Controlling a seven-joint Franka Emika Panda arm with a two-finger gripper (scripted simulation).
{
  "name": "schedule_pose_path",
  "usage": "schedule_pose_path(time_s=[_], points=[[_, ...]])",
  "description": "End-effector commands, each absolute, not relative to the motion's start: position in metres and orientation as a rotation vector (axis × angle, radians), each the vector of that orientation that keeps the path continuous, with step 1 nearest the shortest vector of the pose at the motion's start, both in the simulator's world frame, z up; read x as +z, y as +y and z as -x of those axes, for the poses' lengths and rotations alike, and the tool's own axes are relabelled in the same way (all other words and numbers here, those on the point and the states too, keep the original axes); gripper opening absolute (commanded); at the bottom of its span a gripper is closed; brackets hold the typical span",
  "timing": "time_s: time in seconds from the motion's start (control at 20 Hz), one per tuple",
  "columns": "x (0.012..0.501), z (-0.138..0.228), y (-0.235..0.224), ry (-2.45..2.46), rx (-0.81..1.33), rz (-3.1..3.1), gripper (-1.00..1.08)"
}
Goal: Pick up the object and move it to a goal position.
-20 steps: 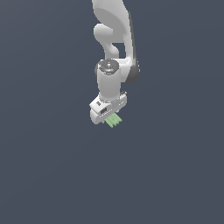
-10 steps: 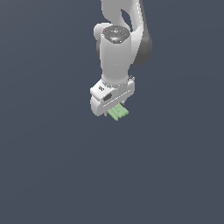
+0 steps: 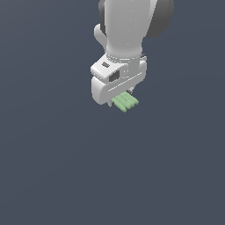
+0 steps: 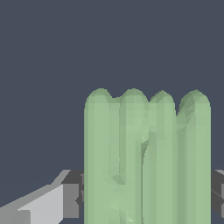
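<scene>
Because the goal lies elsewhere, I hold the gripper [image 3: 124, 97] clamped on the object [image 3: 126, 102], ridges jutting clear beneath.

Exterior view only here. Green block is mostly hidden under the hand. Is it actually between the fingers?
Observer: Yes. In the wrist view the green block sits between two dark finger pads, one on each side.
Operator: How many ridges does it have?
Observer: Four rounded parallel ridges, joined side by side; their rounded ends stick out past the gripper.
Operator: Anything beyond the block?
Observer: Only plain dark background past the ridge ends; no other thing shows in the wrist view.
</scene>
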State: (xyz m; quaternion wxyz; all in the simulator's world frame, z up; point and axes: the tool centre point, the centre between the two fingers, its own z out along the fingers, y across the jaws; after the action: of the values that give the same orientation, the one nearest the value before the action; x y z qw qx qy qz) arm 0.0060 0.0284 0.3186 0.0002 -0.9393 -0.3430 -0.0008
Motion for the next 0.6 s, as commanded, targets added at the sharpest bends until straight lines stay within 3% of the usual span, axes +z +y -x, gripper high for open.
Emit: schedule_pose_path(time_s=[0.0,0.55], points=[[0.340,-0.012,0.033,-1.077,-0.001,2.950,-1.00],[0.413,-0.036,0.046,-1.075,0.000,2.951,-1.00]])
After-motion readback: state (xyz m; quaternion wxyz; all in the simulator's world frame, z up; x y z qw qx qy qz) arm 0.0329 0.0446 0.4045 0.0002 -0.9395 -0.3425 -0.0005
